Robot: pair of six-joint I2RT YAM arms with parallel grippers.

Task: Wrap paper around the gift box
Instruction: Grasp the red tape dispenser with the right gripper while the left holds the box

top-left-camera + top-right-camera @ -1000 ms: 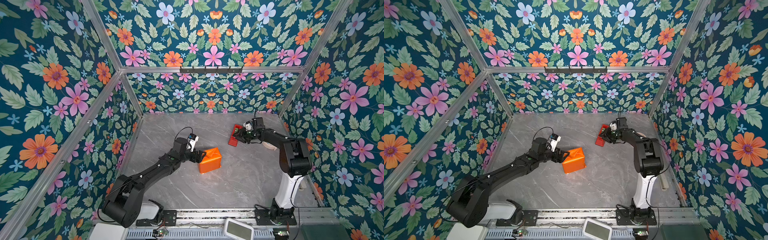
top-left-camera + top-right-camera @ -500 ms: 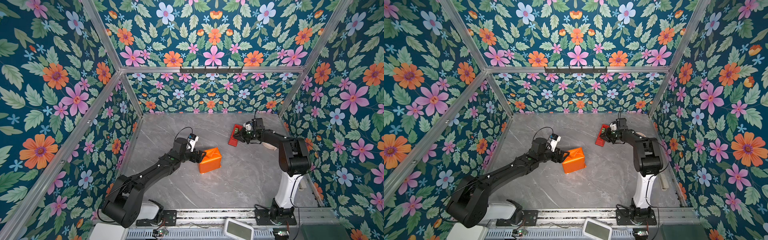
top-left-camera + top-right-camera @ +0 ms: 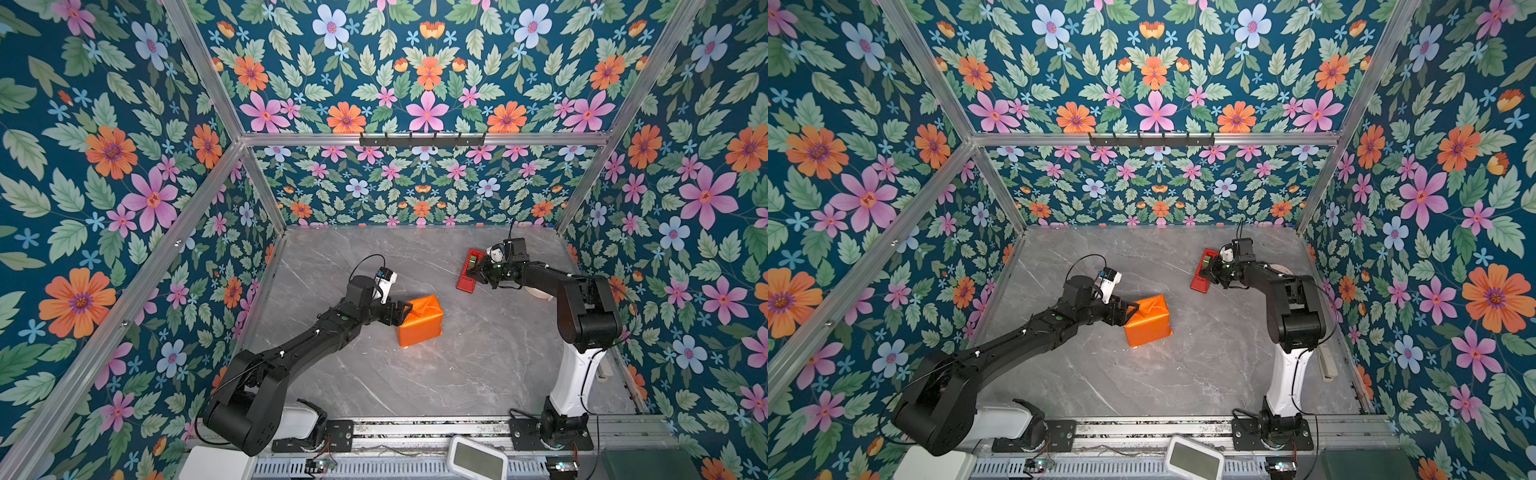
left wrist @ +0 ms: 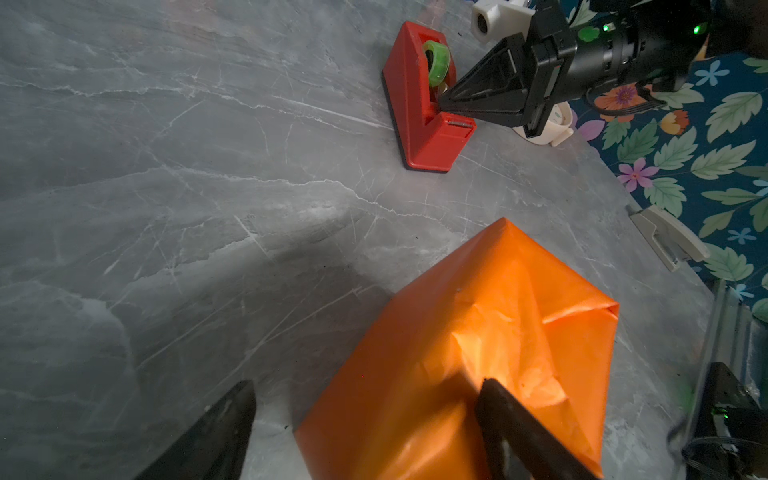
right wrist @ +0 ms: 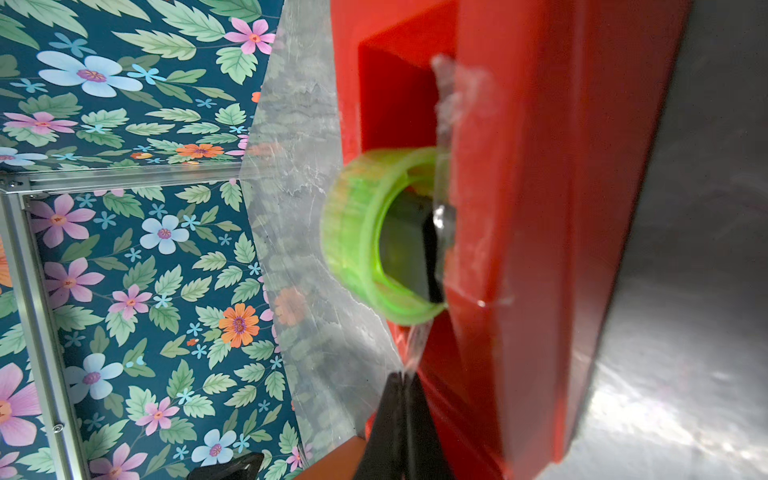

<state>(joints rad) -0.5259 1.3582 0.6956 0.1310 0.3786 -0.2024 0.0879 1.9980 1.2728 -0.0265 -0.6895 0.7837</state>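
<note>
The paper (image 3: 419, 322), one sheet, glossy orange and creased, wraps a blocky form near the centre in both top views; the box under it is hidden; the folded end, with triangular flaps, faces up and toward the left of frame, and the long bottom edge rises slightly toward the right; the left gripper (image 3: 400, 312) stands at that end with jaws wide, one finger (image 4: 519, 419) on the flaps, the other over bare table (image 3: 415, 386), grey and marbled; upper right of the paper, well apart, lies one narrow red plastic dispenser (image 3: 466, 279), its long axis running nearly up-frame, carrying one translucent green roll (image 4: 436, 62); the right gripper (image 5: 401, 380) has its jaws closed, pinching a clear tape strip (image 5: 417, 343) from the roll.
</note>
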